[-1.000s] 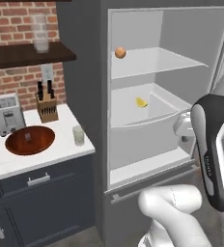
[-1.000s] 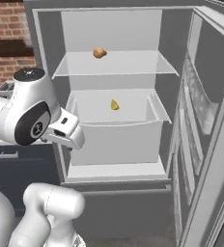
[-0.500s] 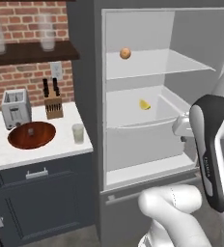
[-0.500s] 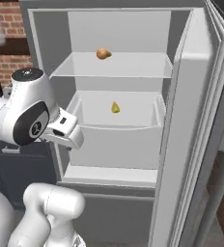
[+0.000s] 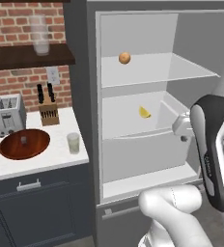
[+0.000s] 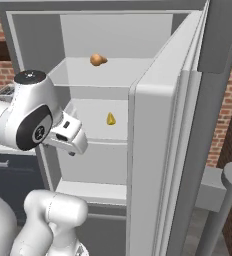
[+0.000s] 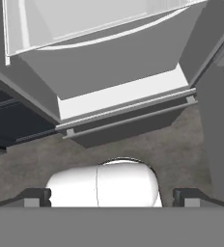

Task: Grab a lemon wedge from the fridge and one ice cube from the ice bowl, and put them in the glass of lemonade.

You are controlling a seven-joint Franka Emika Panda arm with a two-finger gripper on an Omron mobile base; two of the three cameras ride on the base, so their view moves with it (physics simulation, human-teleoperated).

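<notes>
Fridge [image 5: 85,120]: door swung open, white interior showing.
Lemon wedge [image 5: 144,112]: on the middle shelf, above the clear drawer; also seen at [image 6: 110,118].
Orange fruit [image 5: 124,58]: top shelf.
Gripper [image 7: 111,195]: jaws spread fully wide, nothing between them, pointing down at the fridge's lower front.
Ice bowl [image 5: 24,144]: on the counter, before the toaster [image 5: 8,114].
Glass of lemonade [image 5: 74,143]: just right of the bowl.

Open fridge [image 5: 133,159] front; clear way in above drawer rim; swung door [image 6: 163,150] blocks right of fridge.
</notes>
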